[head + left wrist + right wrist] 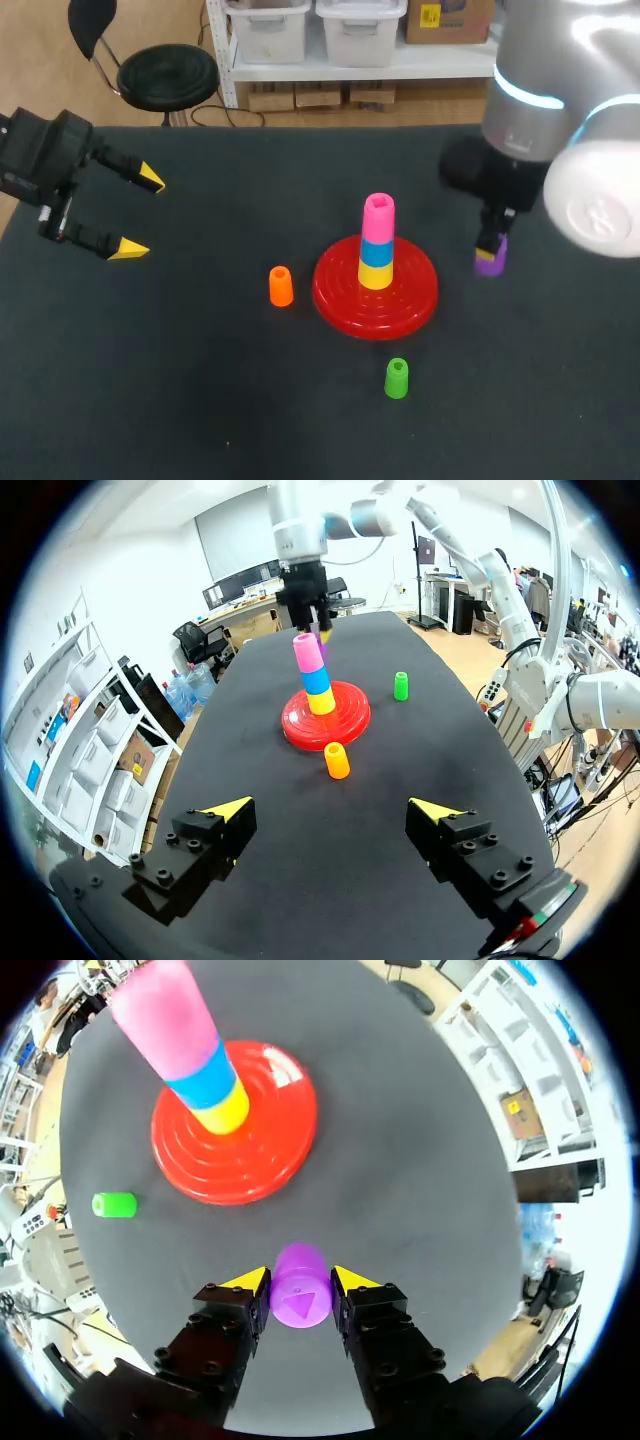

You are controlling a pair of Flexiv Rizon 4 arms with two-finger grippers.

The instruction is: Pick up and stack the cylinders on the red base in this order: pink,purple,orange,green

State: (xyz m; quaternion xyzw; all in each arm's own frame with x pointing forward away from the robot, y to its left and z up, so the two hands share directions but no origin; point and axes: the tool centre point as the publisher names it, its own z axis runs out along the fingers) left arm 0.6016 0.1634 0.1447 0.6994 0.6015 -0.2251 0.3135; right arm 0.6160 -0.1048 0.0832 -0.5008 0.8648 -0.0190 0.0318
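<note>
Right wrist view shows pincer (300,1280) clamping purple cylinder (300,1302).

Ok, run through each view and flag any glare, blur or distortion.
Head view: the right arm looms close and soft, bright highlights on its shell, hiding part of the table. Left wrist view: the fisheye bends the table's edges; the red base has a faint sheen. Right wrist view: the pink cylinder bulges large; the purple cylinder is crisp.

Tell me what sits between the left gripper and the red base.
The orange cylinder stands upright between the left gripper and the red base, nearer the base. The left wrist view shows it plainly.
</note>
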